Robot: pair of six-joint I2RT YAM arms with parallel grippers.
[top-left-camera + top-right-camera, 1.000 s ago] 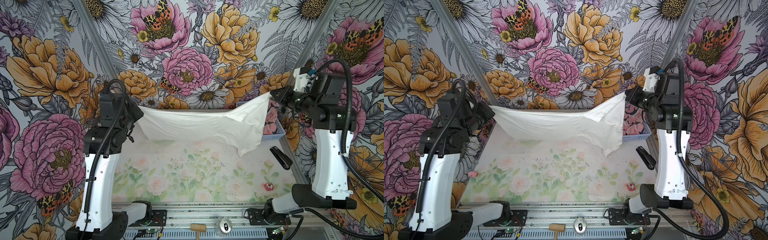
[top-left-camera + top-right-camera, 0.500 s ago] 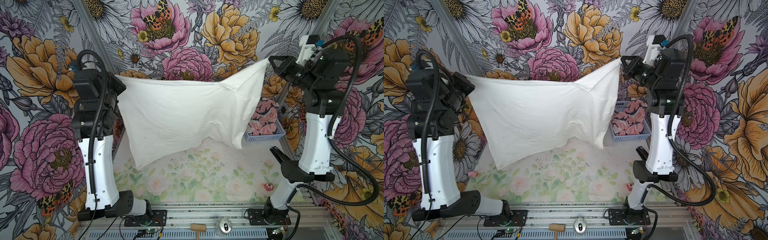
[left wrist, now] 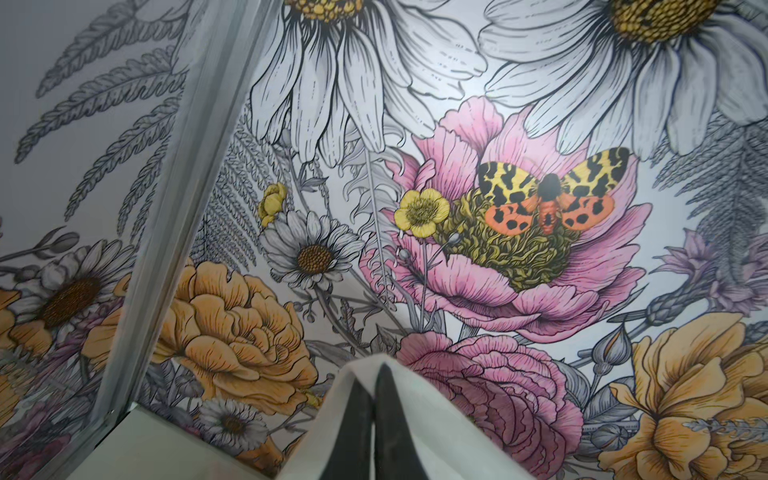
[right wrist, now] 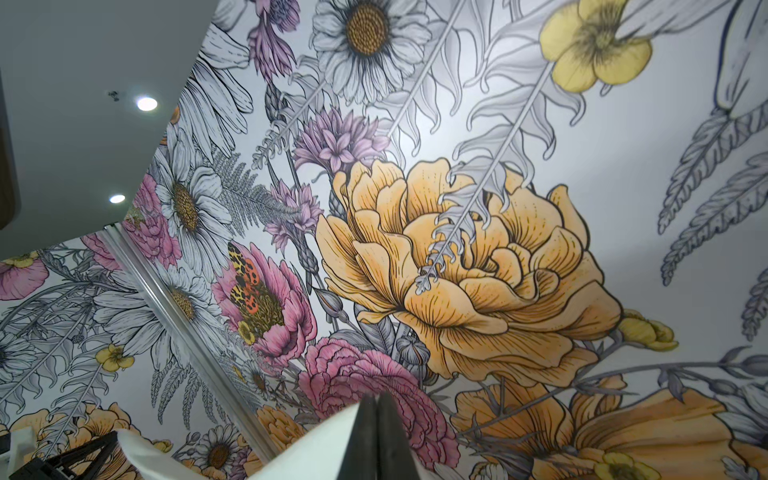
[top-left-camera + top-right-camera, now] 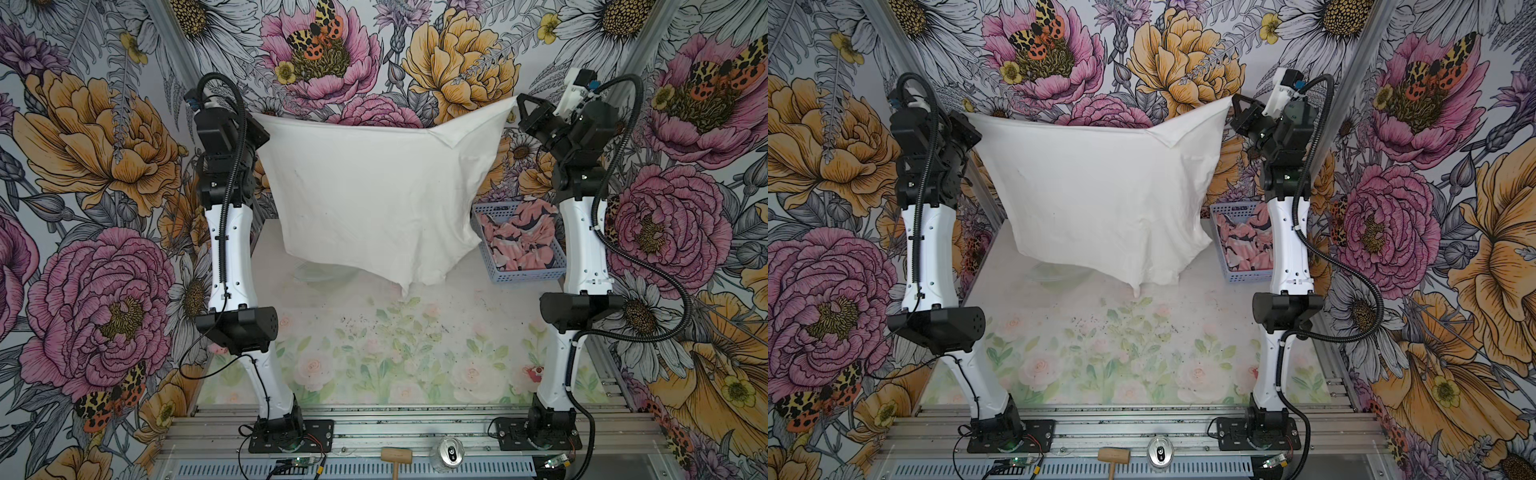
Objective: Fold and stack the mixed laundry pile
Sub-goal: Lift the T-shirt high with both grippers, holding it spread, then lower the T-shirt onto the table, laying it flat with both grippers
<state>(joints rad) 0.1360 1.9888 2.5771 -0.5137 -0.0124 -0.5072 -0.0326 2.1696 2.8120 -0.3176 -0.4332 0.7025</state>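
We now hold the white T-shirt (image 5: 365, 195) high and spread, up from its low sag. The left gripper (image 5: 257, 120) and right gripper (image 5: 516, 104) each pinch a corner, so it seems ready to lay flat. The pink garment (image 5: 519, 241) waits in the basket (image 5: 528, 276).

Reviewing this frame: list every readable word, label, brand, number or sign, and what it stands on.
None can be read.
The plain white T-shirt bears no lettering.
The silver drink can shows only its top, with no legible marking.
Any printing on the small green circuit board is too small to read.
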